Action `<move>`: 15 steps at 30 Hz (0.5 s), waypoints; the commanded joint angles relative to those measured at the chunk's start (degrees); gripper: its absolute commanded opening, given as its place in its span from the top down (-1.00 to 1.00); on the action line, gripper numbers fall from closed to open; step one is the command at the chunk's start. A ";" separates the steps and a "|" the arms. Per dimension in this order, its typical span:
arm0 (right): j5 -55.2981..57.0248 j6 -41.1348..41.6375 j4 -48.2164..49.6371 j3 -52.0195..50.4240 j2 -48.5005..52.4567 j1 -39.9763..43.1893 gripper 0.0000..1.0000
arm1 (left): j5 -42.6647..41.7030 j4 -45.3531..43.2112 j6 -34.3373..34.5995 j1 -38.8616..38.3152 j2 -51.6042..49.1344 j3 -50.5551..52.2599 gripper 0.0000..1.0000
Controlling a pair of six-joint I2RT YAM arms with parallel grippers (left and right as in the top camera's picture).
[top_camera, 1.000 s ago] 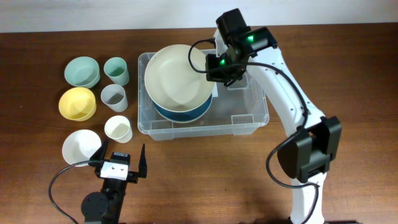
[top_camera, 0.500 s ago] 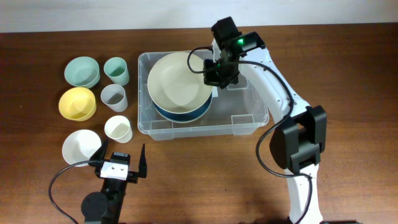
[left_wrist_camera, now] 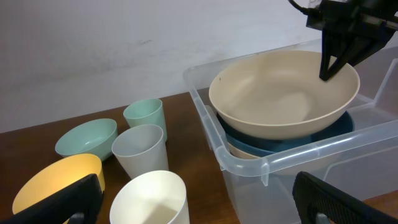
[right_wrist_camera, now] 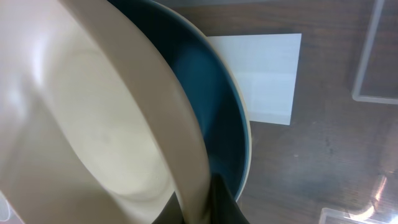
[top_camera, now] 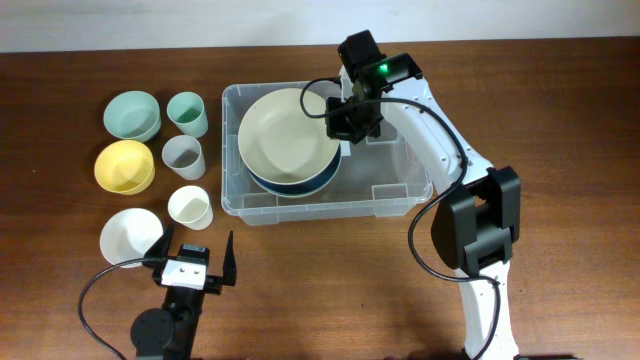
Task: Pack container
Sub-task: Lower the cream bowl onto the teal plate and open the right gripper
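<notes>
The clear container [top_camera: 400, 200] stands mid-table with a white label [right_wrist_camera: 267, 74] on its base. Inside it a dark blue bowl [top_camera: 290, 185] carries a large beige bowl [top_camera: 280, 130], which rests tilted on top. My right gripper [top_camera: 340, 125] reaches in from above and is shut on the beige bowl's right rim; the right wrist view shows that rim [right_wrist_camera: 186, 143] pinched between the jaws over the blue bowl [right_wrist_camera: 205, 106]. My left gripper [top_camera: 190, 262] stays open near the front edge, holding nothing; its dark fingers [left_wrist_camera: 336, 202] frame a white cup [left_wrist_camera: 155, 199].
To the left of the container stand a mint bowl [top_camera: 132, 114], a mint cup [top_camera: 187, 112], a grey cup [top_camera: 183, 156], a yellow bowl [top_camera: 124, 165], a white cup [top_camera: 189, 206] and a white bowl [top_camera: 131, 236]. The right half of the container holds no dishes.
My right gripper has lowered the beige bowl onto the blue bowl inside the container. The left arm has not moved.
</notes>
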State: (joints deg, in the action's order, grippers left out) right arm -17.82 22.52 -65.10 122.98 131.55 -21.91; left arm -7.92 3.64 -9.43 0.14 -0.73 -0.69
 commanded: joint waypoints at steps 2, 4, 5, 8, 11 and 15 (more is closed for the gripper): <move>-3.45 0.48 0.42 -0.09 0.90 -0.20 0.88 | 0.24 0.28 -0.55 0.39 0.39 0.17 -0.99; -4.07 0.48 0.39 -0.09 1.22 -0.20 0.88 | 0.24 0.28 -0.55 0.39 0.39 0.17 -0.99; -4.48 0.48 0.37 -0.09 1.49 -0.22 0.88 | 0.24 0.28 -0.55 0.39 0.39 0.17 -0.99; -4.94 0.48 0.37 -0.09 1.97 -0.20 0.88 | 0.24 0.28 -0.52 0.42 0.39 0.17 -0.99; -5.16 0.50 0.35 -0.09 2.14 -0.20 0.77 | 0.24 0.28 -0.55 0.39 0.39 0.17 -0.99; -5.14 0.48 0.24 -0.09 2.14 -0.22 0.19 | 0.24 0.28 -0.55 0.42 0.39 0.17 -0.99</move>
State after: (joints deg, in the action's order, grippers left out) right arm -21.17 22.39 -65.10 122.98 133.45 -21.85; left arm -7.92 3.64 -9.43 0.16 -0.73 -0.69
